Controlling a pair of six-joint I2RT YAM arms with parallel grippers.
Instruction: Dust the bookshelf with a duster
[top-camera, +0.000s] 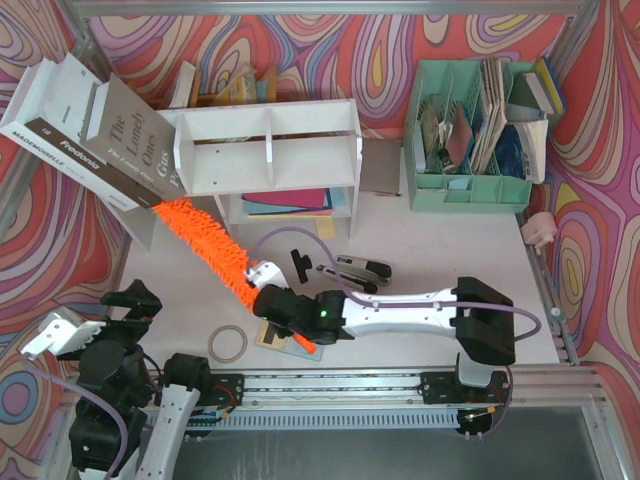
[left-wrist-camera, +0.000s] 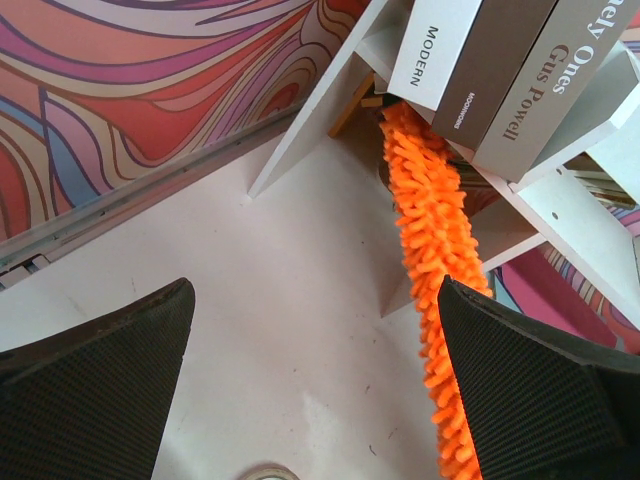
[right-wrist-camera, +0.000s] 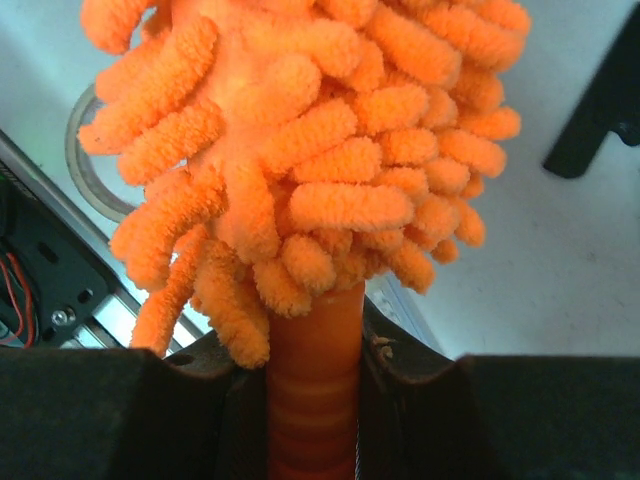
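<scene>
Fluffy orange duster (top-camera: 203, 240) slants (handle nearest), tip at lower-left corner of the white bookshelf (top-camera: 300, 119).

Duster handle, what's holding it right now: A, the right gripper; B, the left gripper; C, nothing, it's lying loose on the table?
A: the right gripper is shut on the orange handle of the duster, while the left gripper is open and empty.

The duster (left-wrist-camera: 430, 230) reaches under books (left-wrist-camera: 500, 70) on the bookshelf (left-wrist-camera: 310, 110).
</scene>
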